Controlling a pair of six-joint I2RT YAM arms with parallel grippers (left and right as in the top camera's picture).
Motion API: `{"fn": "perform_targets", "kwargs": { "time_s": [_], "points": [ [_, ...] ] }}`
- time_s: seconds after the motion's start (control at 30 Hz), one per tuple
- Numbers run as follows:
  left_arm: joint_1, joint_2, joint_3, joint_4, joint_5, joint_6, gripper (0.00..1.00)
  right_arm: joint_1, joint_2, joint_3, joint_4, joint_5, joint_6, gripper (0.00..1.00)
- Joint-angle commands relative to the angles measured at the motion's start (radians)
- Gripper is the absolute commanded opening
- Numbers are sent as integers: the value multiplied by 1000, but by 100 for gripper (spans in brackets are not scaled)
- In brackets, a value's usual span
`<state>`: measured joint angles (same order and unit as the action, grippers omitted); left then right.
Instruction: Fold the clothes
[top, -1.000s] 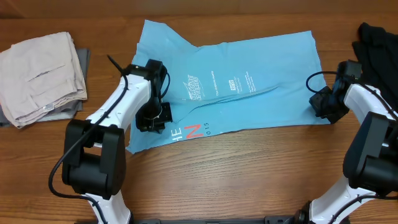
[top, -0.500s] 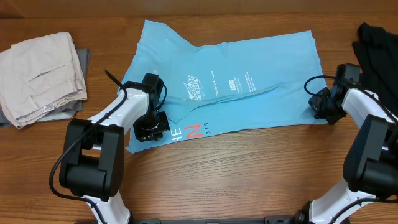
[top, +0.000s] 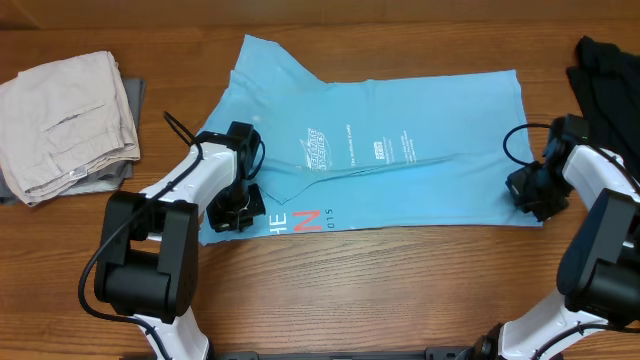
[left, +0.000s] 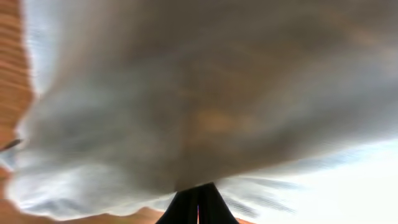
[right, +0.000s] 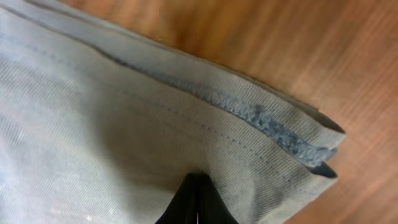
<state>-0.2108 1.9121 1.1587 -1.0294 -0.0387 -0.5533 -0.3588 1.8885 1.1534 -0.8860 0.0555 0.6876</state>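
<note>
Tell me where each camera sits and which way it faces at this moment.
Overhead: above the table, looking straight down on the light blue T-shirt; both arms show, left pincer and right pincer at its ends.
Left wrist: pressed close to blurred cloth; only its closed fingertips show.
Right wrist: looks down at the T-shirt's stitched hem on the wooden table; closed fingertips show.
Shared: overhead and right wrist both show that hem corner.
</note>
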Motion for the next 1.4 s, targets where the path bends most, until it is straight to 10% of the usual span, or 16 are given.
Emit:
{"fn": "perform_targets", "kwargs": {
  "time_s": [0.0,0.53,0.93,1.1,1.27,1.37],
  "points": [
    [10,11,-21,-12,-76,-23,4,-19,37,-46,-30,57,24,4],
    [10,-50,91,-62,-72,-23,4,-2,-80,115,-161,55,1,4],
    [61,-214,481,-160,-77,-3,6,218,-95,394,-261,-385,-485,17],
    [134,-222,522,-74,-122,0,70,431,-94,391,-209,-388,-597,21],
    [198,-221,522,-6,-283,0,100,654,-93,391,-138,-382,-673,30],
    [236,-220,522,2,-302,0,100,776,-93,391,-93,-342,-699,70]
  ]
}}
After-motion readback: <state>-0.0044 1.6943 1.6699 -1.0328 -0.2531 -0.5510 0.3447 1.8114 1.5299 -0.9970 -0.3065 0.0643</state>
